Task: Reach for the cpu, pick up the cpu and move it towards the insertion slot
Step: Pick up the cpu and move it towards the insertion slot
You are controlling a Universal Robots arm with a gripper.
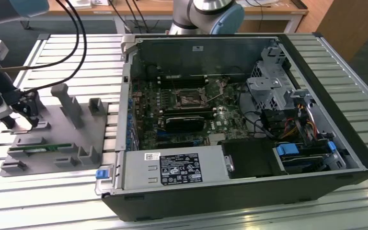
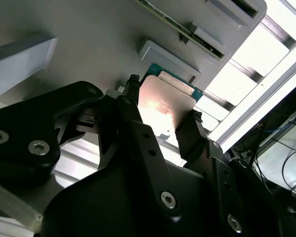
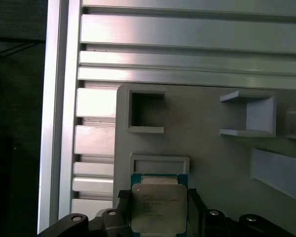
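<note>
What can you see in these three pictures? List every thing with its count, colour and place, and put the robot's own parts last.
processor chip: one, silvery top with green rim, over the tray, between the jaws
socket: one, dark with metal frame, on the board inside the computer case
computer case: one, black, open, on the table
cooler block: one, black, beside the socket
memory stick: one, green, lying in the tray
tray: one, grey, to the exterior view's left of the case
table: one, silver slats, under case and tray
gripper: one, black, jaws shut on the chip's edges
arm: one, grey, behind the case
</note>
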